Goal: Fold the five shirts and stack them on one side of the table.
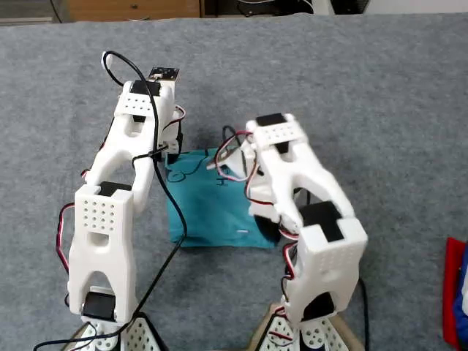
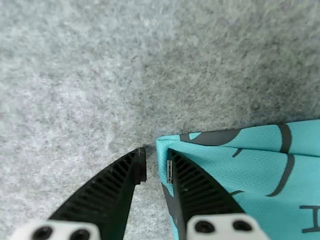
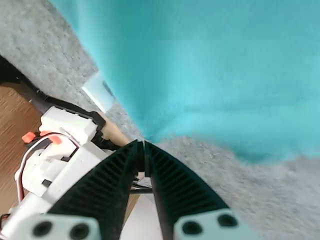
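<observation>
A teal shirt (image 1: 212, 205) with dark print lies folded on the grey table between my two arms. My left gripper (image 1: 175, 150) is at the shirt's far left corner. In the left wrist view that gripper (image 2: 156, 167) is narrowly open, with the edge of the shirt (image 2: 250, 160) in the gap and one finger (image 2: 187, 185) over the cloth. My right gripper (image 1: 269, 223) sits low at the shirt's near right corner, mostly hidden under its arm. Seen from its own wrist, the right gripper (image 3: 144, 150) is shut, its tips pinching the hem of the shirt (image 3: 200, 65).
Red and blue cloth (image 1: 457, 292) lies at the right edge of the table. Black and coloured cables (image 1: 164, 197) hang from the arms over the shirt. Wooden furniture (image 1: 131, 9) stands behind the table's far edge. Bare grey felt (image 1: 365, 88) stretches to the far right.
</observation>
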{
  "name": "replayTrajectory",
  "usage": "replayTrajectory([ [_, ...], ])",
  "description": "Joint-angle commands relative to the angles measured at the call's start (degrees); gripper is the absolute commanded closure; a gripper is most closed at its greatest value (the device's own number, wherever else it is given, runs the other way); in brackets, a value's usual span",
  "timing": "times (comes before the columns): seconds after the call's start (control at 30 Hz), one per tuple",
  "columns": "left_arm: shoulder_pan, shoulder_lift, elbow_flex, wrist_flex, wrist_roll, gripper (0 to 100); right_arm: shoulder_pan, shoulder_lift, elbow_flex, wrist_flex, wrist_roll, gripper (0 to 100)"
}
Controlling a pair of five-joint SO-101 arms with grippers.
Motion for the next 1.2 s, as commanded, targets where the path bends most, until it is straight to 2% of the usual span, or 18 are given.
replayTrajectory([
  [0.0,-0.88,-0.48,-1.23,-0.26,-0.26,91,2.59,-9.01,-4.44,0.79,0.53,98.0],
  [0.13,-0.88,-0.48,-2.81,0.35,-1.49,89,3.74,-15.78,-10.86,0.44,0.26,97.9],
  [0.27,-0.88,-0.48,-8.00,4.66,-2.20,80,3.65,-16.48,-14.55,-2.29,-0.18,97.9],
  [0.33,-0.97,-0.48,-11.78,6.77,-2.20,77,3.56,-15.25,-15.25,-5.45,-3.08,97.3],
  [0.47,-1.23,-0.48,-19.43,11.87,-2.20,75,3.38,-8.92,-17.54,-10.11,-10.02,84.6],
  [0.6,-1.93,-0.48,-25.41,15.74,-2.20,75,3.38,-1.10,-22.29,-10.11,-15.38,72.9],
  [0.8,-5.10,-0.57,-27.08,16.09,-2.37,75,3.30,7.16,-27.74,-7.47,-19.96,71.9],
  [1.07,-6.95,-0.57,-26.90,16.88,-6.24,75,3.30,16.04,-34.42,-7.56,-26.99,71.9],
  [1.17,-6.95,-0.57,-26.81,16.88,-6.24,75,3.30,20.26,-37.76,-7.47,-27.25,72.0],
])
